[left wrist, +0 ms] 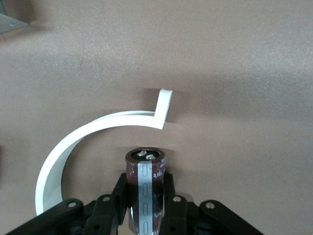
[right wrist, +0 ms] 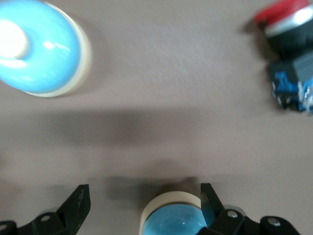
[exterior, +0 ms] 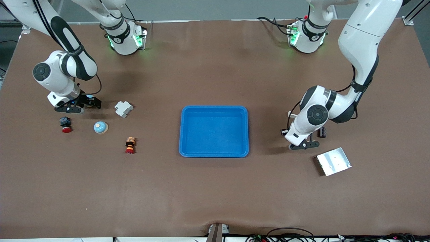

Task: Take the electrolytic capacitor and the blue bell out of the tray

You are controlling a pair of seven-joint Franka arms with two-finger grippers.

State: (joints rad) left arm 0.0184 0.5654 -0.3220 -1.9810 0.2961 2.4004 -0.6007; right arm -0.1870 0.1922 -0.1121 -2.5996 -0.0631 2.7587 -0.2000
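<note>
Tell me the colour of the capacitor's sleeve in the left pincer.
Dark maroon with a grey stripe, clearest in the left wrist view.

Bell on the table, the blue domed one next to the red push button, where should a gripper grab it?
Come straight down from above and close across the cream base rim of the bell. It sits upright and flat; the glossy blue dome is rounded, so fingers higher up would likely slip off.

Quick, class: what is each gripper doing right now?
Left gripper: opening around the capacitor.
Right gripper: open, with a bell between its jaws.
</note>
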